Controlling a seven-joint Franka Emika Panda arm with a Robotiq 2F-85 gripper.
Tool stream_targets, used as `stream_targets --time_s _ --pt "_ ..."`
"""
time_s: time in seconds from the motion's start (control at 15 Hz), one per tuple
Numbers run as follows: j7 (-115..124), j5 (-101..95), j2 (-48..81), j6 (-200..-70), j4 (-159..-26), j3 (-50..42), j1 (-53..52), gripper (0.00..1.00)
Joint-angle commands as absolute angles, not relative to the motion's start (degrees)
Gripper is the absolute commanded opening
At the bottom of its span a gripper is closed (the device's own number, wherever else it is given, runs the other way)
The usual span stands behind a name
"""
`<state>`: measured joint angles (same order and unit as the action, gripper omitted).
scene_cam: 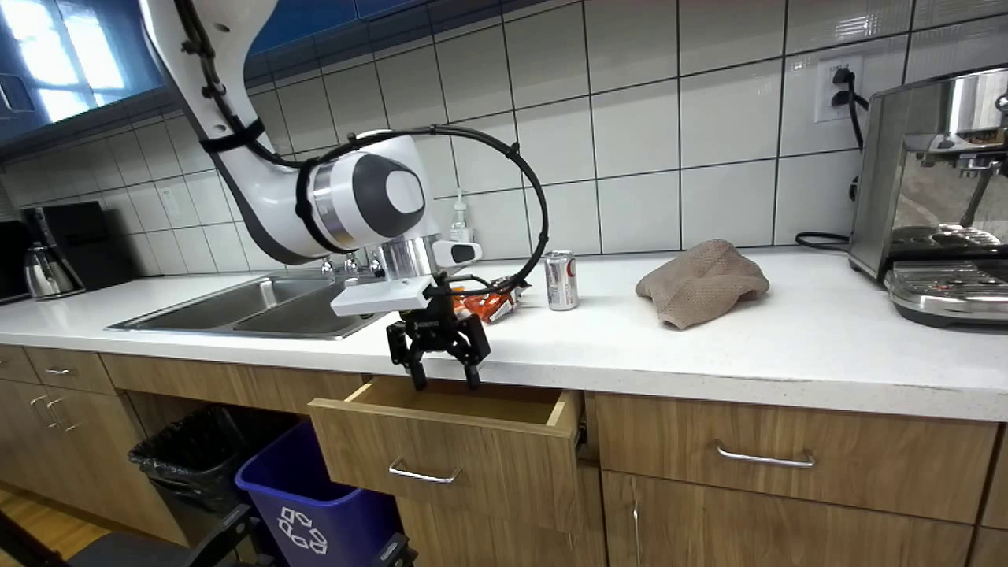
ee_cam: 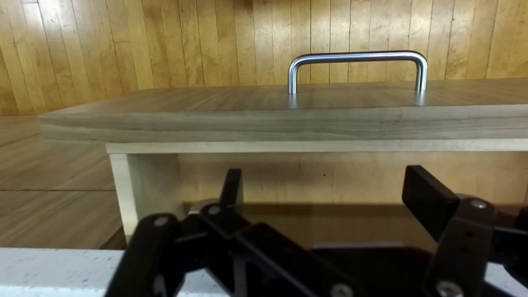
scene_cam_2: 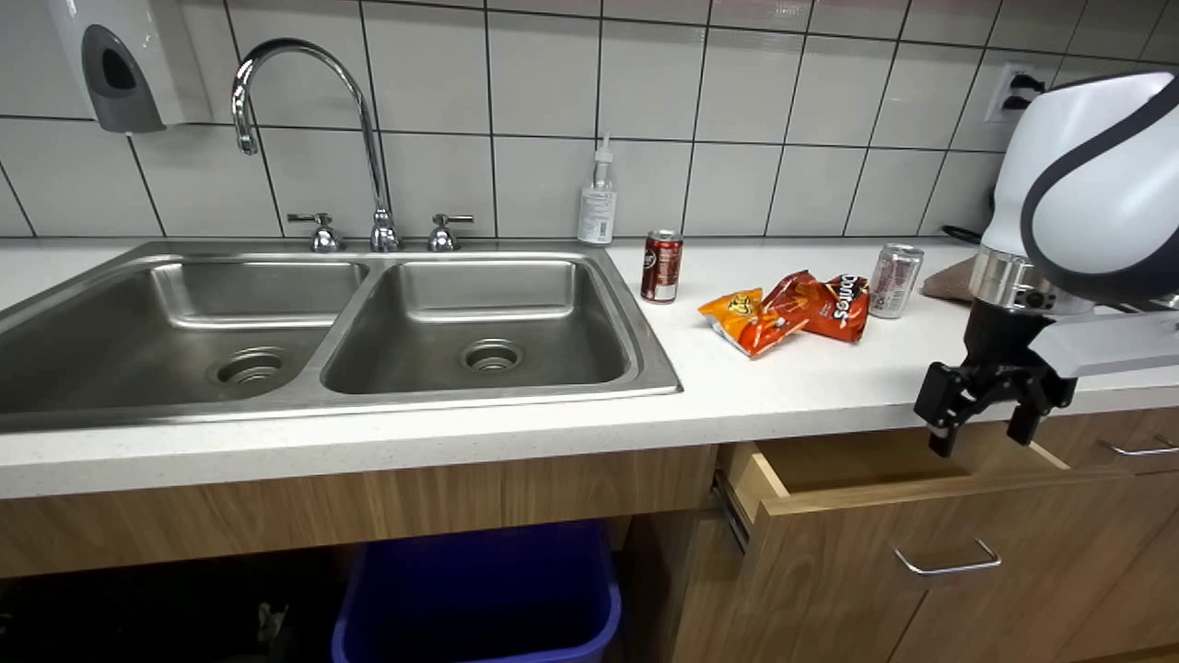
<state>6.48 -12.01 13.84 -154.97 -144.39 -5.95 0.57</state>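
My gripper is black, open and empty. It points down at the mouth of a pulled-out wooden drawer, with its fingertips near the opening. The drawer also shows in an exterior view, with the gripper over its right part. In the wrist view the spread fingers frame the pale inner front wall of the drawer. The silver drawer handle lies beyond it. I see no object between the fingers. The drawer floor is dark and partly hidden by the gripper.
On the white countertop stand a silver can, orange-red chip bags, a red can, a brown cloth and an espresso machine. A steel sink lies left. A blue recycling bin stands below.
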Motion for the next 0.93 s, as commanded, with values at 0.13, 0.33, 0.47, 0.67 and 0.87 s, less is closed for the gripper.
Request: stream_targets --time_s 0.13,0.33,0.47,0.67,0.87 --pt "8.96 -13.41 17.7 -155.5 -140.91 -7.32 -1.09 1.0" --pt "8.89 -13.37 18.95 -155.62 -140.22 -7.75 -1.61 1.0" --pt "8.88 -13.35 19.74 -155.75 -139.85 -7.98 -1.93 1.0" --pt "8.88 -13.32 20.75 -155.95 -139.45 -8.22 -2.42 1.0" --pt "9.04 -13.55 21.7 -156.27 -138.92 -8.75 -3.1 1.0"
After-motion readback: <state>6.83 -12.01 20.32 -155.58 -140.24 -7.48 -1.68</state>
